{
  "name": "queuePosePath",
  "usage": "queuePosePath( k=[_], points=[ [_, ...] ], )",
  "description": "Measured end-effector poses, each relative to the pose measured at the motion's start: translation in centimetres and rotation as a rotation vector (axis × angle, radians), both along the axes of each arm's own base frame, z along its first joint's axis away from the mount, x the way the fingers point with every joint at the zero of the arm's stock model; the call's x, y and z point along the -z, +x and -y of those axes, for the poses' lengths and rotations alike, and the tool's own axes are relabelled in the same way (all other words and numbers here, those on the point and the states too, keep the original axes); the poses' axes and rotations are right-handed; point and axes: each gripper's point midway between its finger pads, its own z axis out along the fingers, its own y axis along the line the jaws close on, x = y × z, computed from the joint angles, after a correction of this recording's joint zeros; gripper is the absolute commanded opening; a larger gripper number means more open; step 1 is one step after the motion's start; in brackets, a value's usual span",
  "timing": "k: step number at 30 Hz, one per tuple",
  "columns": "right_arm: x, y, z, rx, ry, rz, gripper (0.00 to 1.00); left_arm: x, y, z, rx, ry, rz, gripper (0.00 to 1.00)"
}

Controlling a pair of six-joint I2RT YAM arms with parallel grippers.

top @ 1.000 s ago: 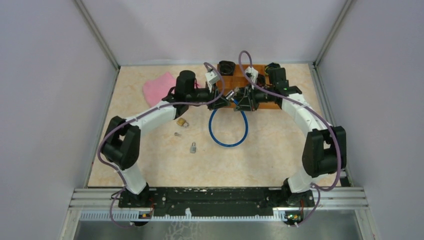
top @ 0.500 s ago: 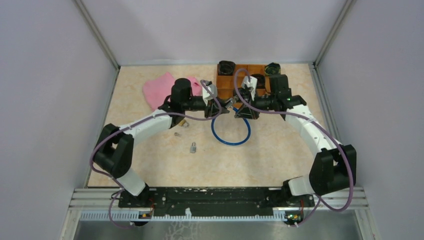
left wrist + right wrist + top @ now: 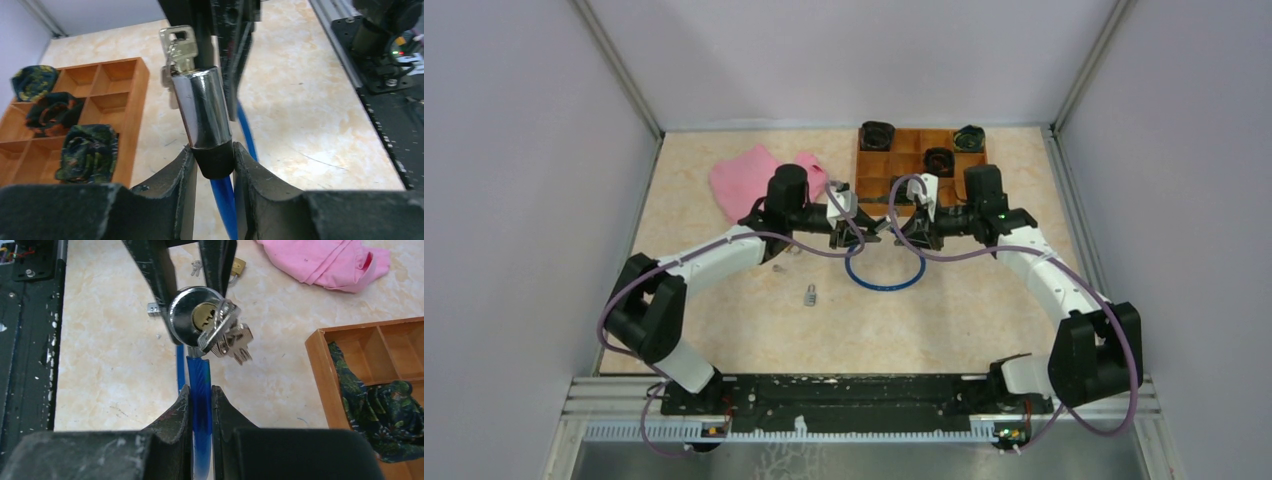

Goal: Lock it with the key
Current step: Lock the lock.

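Left gripper (image 3: 212, 155) pinches the black end of the lock (image 3: 202, 112), a chrome barrel. Right gripper (image 3: 200, 390) clamps narrowly on the blue cable (image 3: 200, 372). They meet mid-table, with the cable looping toward six o'clock. Keys (image 3: 227, 337) sit in the brass keyhole. The wooden tray (image 3: 861, 165) lies at one o'clock.

Pink cloth (image 3: 744, 180), compartmented wooden tray (image 3: 909, 142)
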Motion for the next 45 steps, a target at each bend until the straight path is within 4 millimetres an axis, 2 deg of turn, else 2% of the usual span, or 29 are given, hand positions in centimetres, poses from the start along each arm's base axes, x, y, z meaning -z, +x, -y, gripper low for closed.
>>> queuePosePath(
  k=[5, 16, 31, 34, 40, 45],
  points=[
    [0.0, 0.6, 0.3, -0.007, -0.011, 0.059, 0.0, 0.4, -1.5, -0.1, 0.053, 0.013, -0.052, 0.43],
    [-0.1, 0.9, 0.5, -0.017, -0.017, 0.104, 0.0, 0.8, -2.7, -0.1, 0.057, 0.039, -0.191, 0.5],
    [-0.4, 1.4, 0.5, -0.013, -0.012, 0.129, 0.0, -1.1, -1.1, 0.6, -0.044, 0.043, -0.247, 0.58],
    [-0.4, 1.4, 0.5, -0.013, -0.012, 0.129, 0.0, -1.6, -0.8, 0.8, -0.058, 0.038, -0.25, 0.51],
    [-0.4, 1.4, 0.4, -0.013, -0.01, 0.124, 0.0, -2.5, 0.0, 1.3, -0.076, 0.027, -0.261, 0.26],
    [-0.2, 1.5, 0.5, -0.001, -0.004, 0.096, 0.0, -2.2, 0.3, 1.6, -0.075, 0.032, -0.258, 0.2]
  ],
)
